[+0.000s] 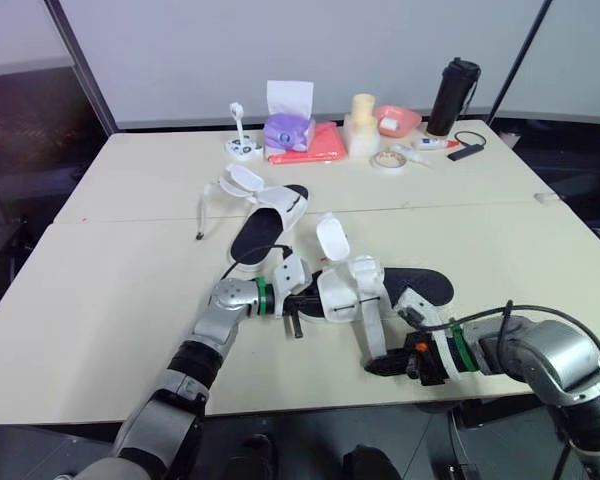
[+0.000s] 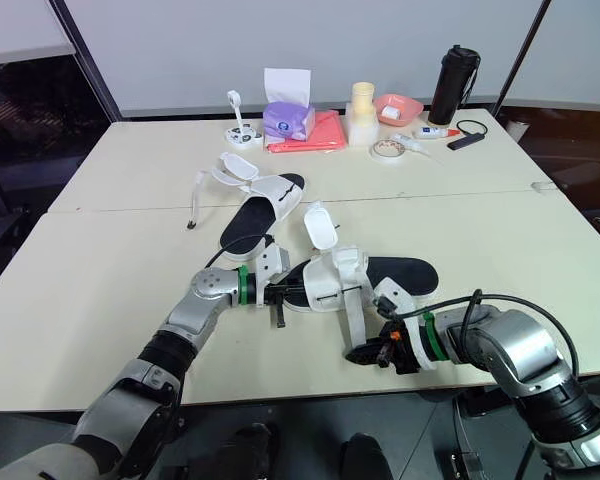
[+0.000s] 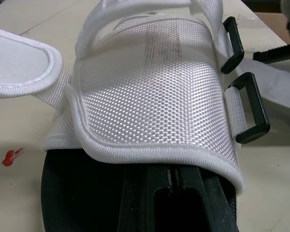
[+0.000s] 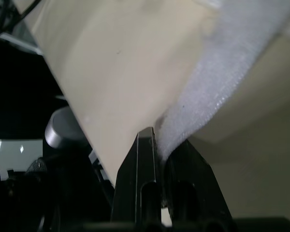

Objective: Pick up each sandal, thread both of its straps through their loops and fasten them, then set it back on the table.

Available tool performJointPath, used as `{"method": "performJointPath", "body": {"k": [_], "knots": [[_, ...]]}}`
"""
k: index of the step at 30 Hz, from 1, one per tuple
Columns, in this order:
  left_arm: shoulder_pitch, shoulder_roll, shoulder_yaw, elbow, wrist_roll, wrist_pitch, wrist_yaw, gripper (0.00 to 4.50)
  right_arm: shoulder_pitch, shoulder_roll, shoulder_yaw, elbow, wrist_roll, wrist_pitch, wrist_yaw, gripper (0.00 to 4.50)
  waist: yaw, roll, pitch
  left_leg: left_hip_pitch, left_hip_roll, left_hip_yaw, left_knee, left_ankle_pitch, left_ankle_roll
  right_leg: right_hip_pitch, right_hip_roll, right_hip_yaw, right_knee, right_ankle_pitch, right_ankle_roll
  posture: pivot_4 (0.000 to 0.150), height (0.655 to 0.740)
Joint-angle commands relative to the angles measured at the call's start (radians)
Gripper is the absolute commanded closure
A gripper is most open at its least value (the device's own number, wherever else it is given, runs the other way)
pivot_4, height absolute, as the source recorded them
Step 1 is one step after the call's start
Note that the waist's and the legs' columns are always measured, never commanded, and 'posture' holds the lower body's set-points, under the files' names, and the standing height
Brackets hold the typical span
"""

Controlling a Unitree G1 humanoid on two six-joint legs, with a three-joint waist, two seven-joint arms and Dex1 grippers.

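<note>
Two sandals lie on a big cream table (image 1: 100, 300), and the robot is working on the closer one. The far sandal (image 1: 270, 225) sits in the middle of the table with its white flaps open, so it looks not done yet. The near sandal (image 1: 355, 290) lies close to the front edge, between the two arms, with its black sole flat on the table. The left gripper (image 1: 292, 305) is at one end of this sandal. Its fingers are close together and lie over the sole, with their tips in under the edge of the white top, most likely so the sandal does not slide when the strap gets pulled. The right gripper (image 1: 385, 362) is just in front of the sandal, low on the table. Its fingers (image 4: 145, 179) are squeezed tight on the end of a long white strap (image 1: 372, 335), which hangs down from the sandal's top. I think it pulls the tip, which has already gone through a loop. Another flap (image 1: 332, 237) stands up at the back, loose. The two black loops (image 3: 251, 108) stick out on the side of the white top, and the long strap already goes through one of them.
</note>
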Motion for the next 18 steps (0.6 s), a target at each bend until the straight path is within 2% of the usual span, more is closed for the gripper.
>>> {"method": "performJointPath", "body": {"k": [1, 13, 18], "knots": [[0.015, 0.003, -0.020, 0.001, 0.015, 0.018, -0.003, 4.50, 0.034, -0.046, 0.018, -0.078, 0.010, -0.037, 0.037, 4.47, 0.000, 0.000, 0.000, 0.000, 0.000, 0.000, 0.000, 0.000, 0.000, 0.000, 0.000, 0.000, 0.000, 0.000, 0.000, 0.150, 0.7400], [0.017, 0.004, -0.021, -0.005, 0.015, 0.025, -0.002, 4.50, 0.095, -0.135, -0.063, -0.220, 0.093, -0.055, 0.066, 4.47, 0.002, 0.000, 0.000, 0.000, 0.000, 0.000, 0.000, 0.000, 0.000, 0.000, 0.000, 0.000, -0.001, 0.000, 0.000, 0.150, 0.7400], [0.014, 0.003, -0.021, -0.002, 0.016, 0.023, -0.002, 4.50, 0.071, -0.164, -0.162, -0.269, 0.168, -0.048, 0.073, 4.47, 0.002, 0.000, 0.000, 0.000, 0.001, 0.000, 0.000, 0.000, 0.000, 0.001, 0.000, 0.000, -0.002, 0.000, 0.000, 0.150, 0.7400]]}}
